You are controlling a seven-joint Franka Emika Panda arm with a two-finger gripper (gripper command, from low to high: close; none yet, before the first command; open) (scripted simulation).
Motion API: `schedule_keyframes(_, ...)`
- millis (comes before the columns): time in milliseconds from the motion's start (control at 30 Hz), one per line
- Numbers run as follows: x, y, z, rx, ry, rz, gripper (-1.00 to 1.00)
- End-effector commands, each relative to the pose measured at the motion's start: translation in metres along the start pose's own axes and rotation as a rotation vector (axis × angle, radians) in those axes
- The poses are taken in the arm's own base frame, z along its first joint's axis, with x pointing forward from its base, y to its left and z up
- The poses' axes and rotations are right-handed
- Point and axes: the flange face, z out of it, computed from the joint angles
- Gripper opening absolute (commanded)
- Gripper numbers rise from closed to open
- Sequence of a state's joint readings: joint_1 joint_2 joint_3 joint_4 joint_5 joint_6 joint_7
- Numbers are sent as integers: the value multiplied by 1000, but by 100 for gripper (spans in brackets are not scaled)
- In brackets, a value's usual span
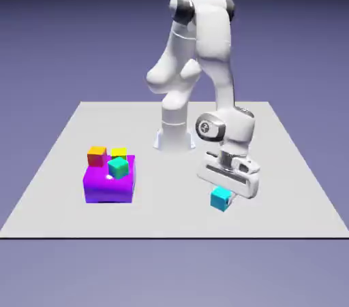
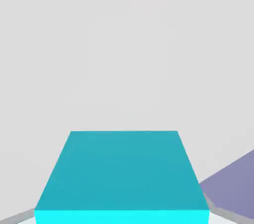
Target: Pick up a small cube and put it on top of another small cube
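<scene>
The small cube (image 1: pixel 220 199) is bright cyan and is held above the grey table, right of the middle in the exterior view. My gripper (image 1: pixel 225 192) reaches down onto it from behind, jaws shut on its sides. In the hand view the small cube (image 2: pixel 121 173) fills the bottom middle and covers almost all of both fingertips. At the exterior view's left, other small cubes cluster together: a teal one (image 1: pixel 118 167) on top of a purple block (image 1: pixel 109 183), with an orange one (image 1: pixel 97 156) and a yellow one (image 1: pixel 119 153) behind.
The arm's white base (image 1: pixel 174 137) stands at the table's far middle. The table's near edge (image 1: pixel 170 236) runs close below the cyan cube. Beyond a table edge, the violet backdrop (image 2: pixel 233 183) shows at the hand view's lower right.
</scene>
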State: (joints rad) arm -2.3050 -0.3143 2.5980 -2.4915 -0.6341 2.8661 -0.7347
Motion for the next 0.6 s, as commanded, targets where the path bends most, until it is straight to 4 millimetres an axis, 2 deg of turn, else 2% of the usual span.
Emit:
schedule_keyframes(0, -6, -1, 2, 5, -18, 5, -100)
schedule_keyframes(267, -53, -6, 11, 36, -167, 55, -100)
schedule_keyframes(567, -107, -9, 1, 45, -318, 128, -100)
